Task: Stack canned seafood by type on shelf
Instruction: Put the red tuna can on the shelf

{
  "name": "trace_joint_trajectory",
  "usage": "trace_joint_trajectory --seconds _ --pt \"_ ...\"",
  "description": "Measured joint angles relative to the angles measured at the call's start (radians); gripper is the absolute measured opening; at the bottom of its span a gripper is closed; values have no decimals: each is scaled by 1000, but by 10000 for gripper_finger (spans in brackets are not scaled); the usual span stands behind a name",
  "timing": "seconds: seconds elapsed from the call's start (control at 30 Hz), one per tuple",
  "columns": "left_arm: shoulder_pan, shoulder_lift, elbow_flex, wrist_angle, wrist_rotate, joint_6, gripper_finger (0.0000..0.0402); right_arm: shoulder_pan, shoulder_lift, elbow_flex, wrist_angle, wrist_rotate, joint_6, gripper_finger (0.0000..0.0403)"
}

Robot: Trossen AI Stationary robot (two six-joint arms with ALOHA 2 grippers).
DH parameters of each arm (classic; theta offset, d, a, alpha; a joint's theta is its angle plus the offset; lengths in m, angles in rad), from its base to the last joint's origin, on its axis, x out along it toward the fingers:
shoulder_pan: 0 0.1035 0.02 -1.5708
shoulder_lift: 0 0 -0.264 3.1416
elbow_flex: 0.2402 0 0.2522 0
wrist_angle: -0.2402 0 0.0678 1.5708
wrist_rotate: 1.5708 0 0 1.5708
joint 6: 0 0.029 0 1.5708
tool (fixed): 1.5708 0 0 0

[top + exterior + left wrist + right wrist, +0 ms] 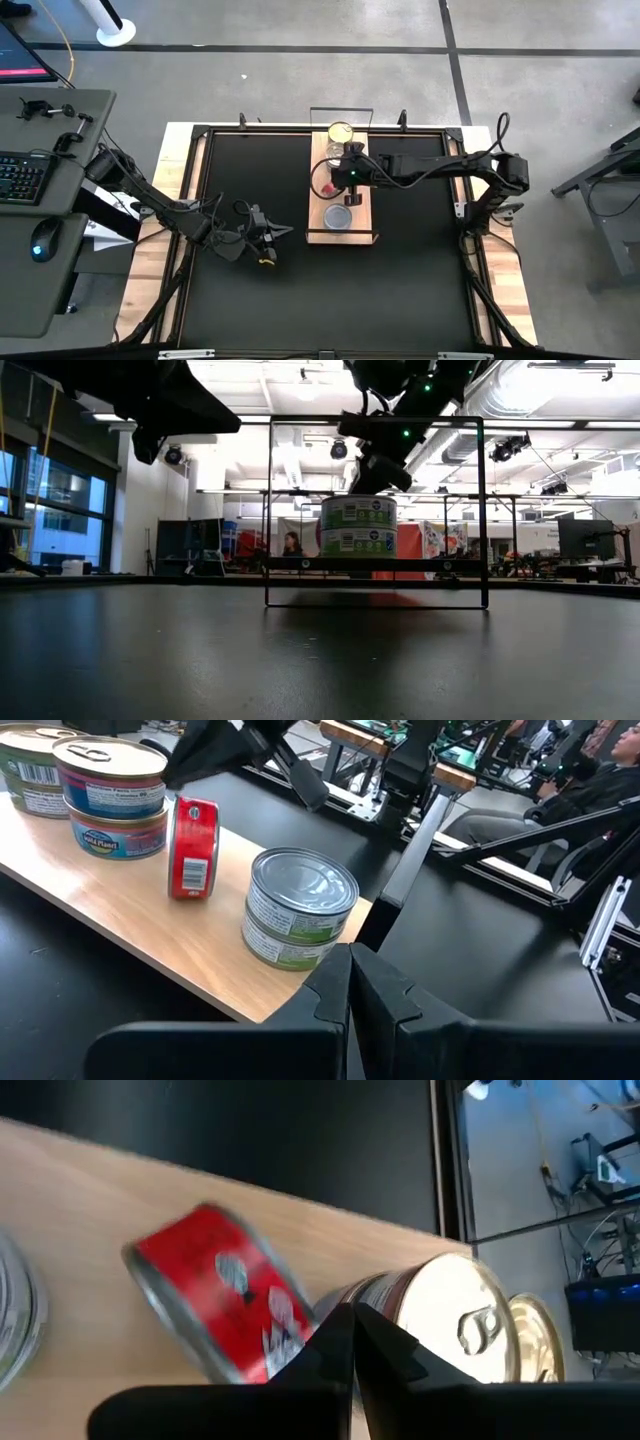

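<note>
Sorting in progress: right gripper (348, 178) hangs over the shelf (318, 232), fingers clenched on nothing, tips just beside the red can (193, 848), which stands on edge. Green pair (295, 908) is stacked at the near end; blue pair (112, 802) sits mid-shelf; gold-lidded cans (340, 133) at the far end. Judged step: the red can looks missed or knocked over. Next move calls for reopening, then gripping its rim so it cannot roll. Room is tight, with stacks either side and the plank's long edges close. Left gripper (262, 238) waits closed well above the table, left of the shelf.
</note>
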Motion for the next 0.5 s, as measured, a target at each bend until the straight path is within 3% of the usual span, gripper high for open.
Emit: trace_joint_trajectory --seconds 0.2,0.5 --pt "0 0 0 -13 0 1 0 15 0 1 -31 -60 0 0" --pt "0 0 0 -18 0 2 0 74 0 1 -89 -50 0 0"
